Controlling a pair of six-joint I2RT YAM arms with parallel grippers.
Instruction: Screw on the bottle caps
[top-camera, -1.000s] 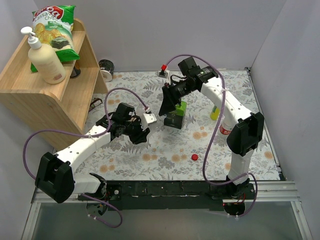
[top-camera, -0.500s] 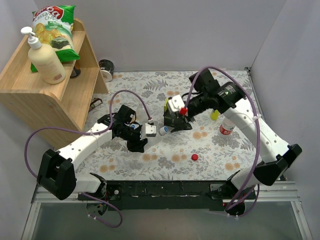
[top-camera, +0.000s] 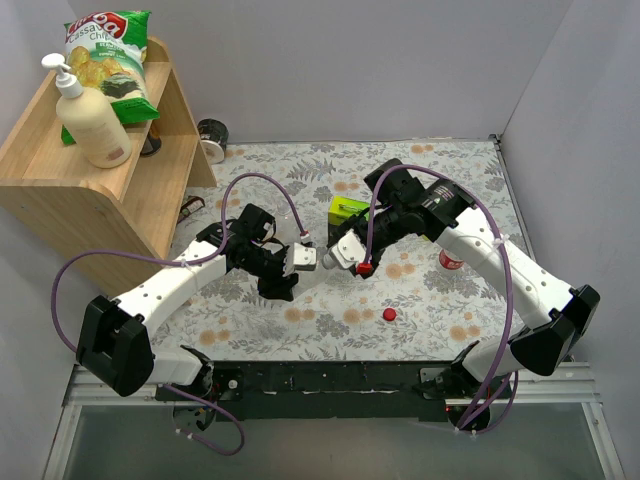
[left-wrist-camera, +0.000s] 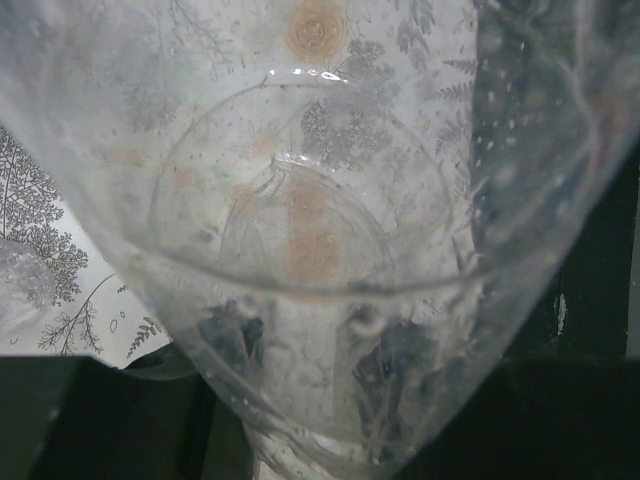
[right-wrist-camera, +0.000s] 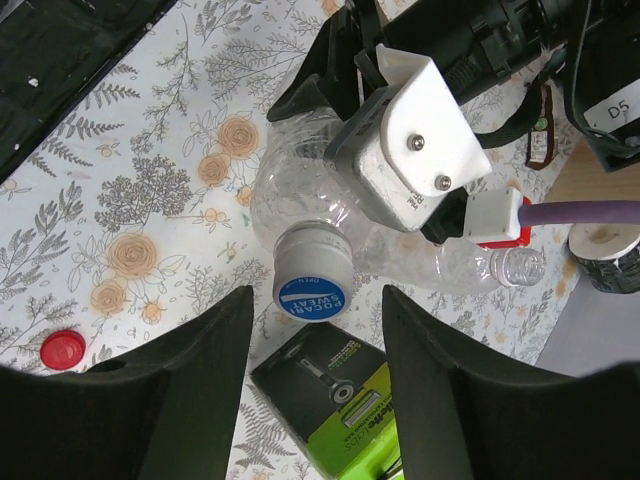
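My left gripper (top-camera: 290, 272) is shut on a clear bottle (right-wrist-camera: 300, 190) and holds it sideways above the table. The bottle fills the left wrist view (left-wrist-camera: 320, 250). A blue-topped cap (right-wrist-camera: 310, 290) sits on its neck, facing my right gripper (right-wrist-camera: 318, 300). My right gripper (top-camera: 345, 258) is open, its fingers (right-wrist-camera: 175, 390) on either side of the cap and just short of it. A second clear bottle (right-wrist-camera: 480, 265) lies uncapped on the table behind. A red cap (top-camera: 389, 314) lies loose on the table and shows in the right wrist view (right-wrist-camera: 62, 349). A red-and-white labelled bottle (top-camera: 450, 260) lies under the right arm.
A green and black box (top-camera: 347, 210) lies just behind the grippers, under my right gripper (right-wrist-camera: 340, 400). A wooden shelf (top-camera: 110, 190) with a cream pump bottle (top-camera: 92, 120) and a chip bag stands at the back left. A tape roll (top-camera: 212, 138) sits beside it.
My right arm has swung down from the back over the green box to the bottle's capped end. My left gripper has shifted slightly toward the front with the bottle.
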